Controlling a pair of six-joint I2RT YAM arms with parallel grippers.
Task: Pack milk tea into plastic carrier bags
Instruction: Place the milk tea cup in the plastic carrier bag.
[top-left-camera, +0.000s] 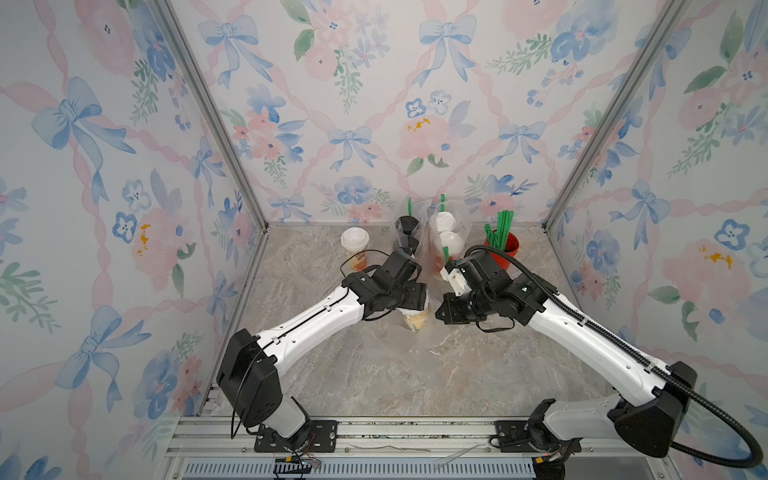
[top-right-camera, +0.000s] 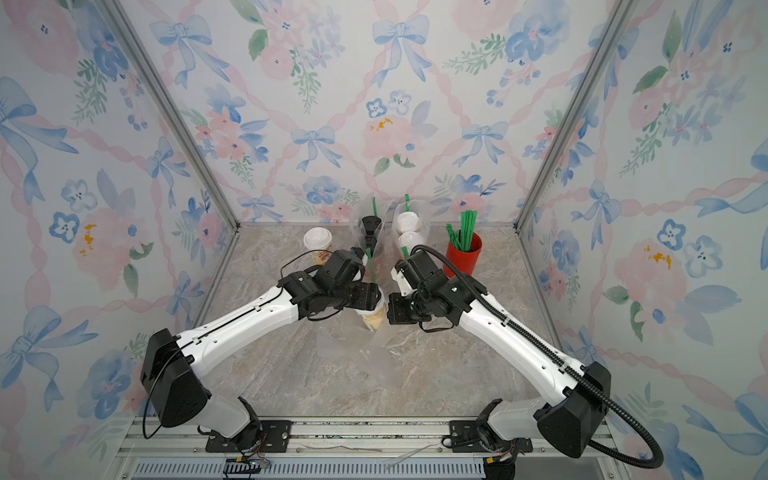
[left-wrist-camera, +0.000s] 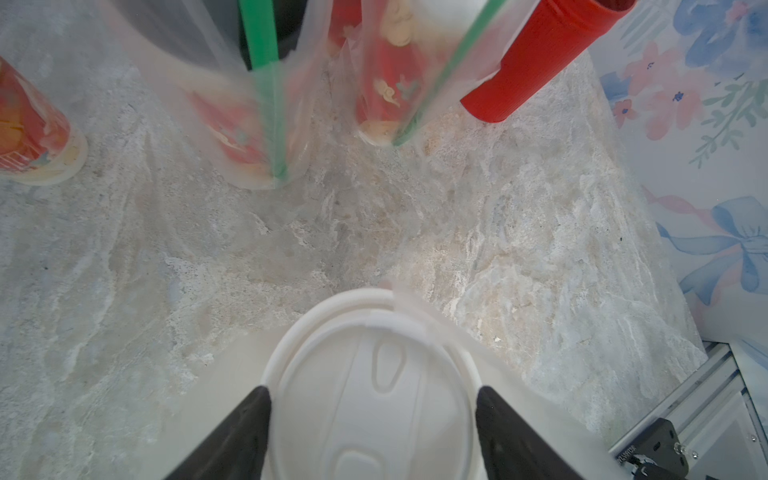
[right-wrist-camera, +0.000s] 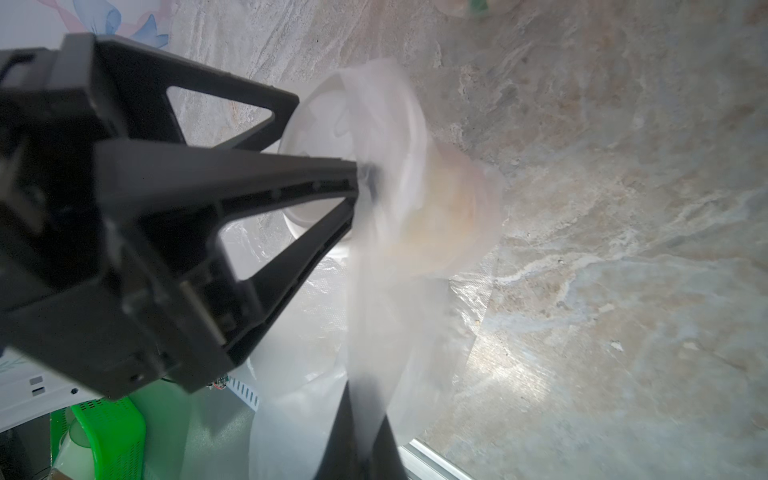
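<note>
Centre: left gripper (left-wrist-camera: 372, 395) straddles the white lid (left-wrist-camera: 374, 365) of a cream cup (top-left-camera: 415, 323) standing inside a clear carrier bag (top-right-camera: 365, 353); whether it clamps cannot be told. Right gripper (right-wrist-camera: 363, 179), jaws together, pinches that bag's film. Rear: loose white-lidded cup (top-left-camera: 354, 248), bag of black-lidded cups (top-left-camera: 407, 239), bag of white-lidded cups (top-left-camera: 451, 239), red straw cup (top-left-camera: 510, 250).

At the back of the table (top-left-camera: 478, 374) two bags stand side by side: the left bag (top-left-camera: 400, 245) and the right bag (top-left-camera: 465, 232), each holding two cups (top-left-camera: 445, 222). A loose cup (top-left-camera: 354, 245) stands just left of them, a straw cup (top-left-camera: 507, 249) just right. Before them, mid-table, a front cup (top-left-camera: 415, 322) sits inside a third bag (top-right-camera: 374, 353).
</note>
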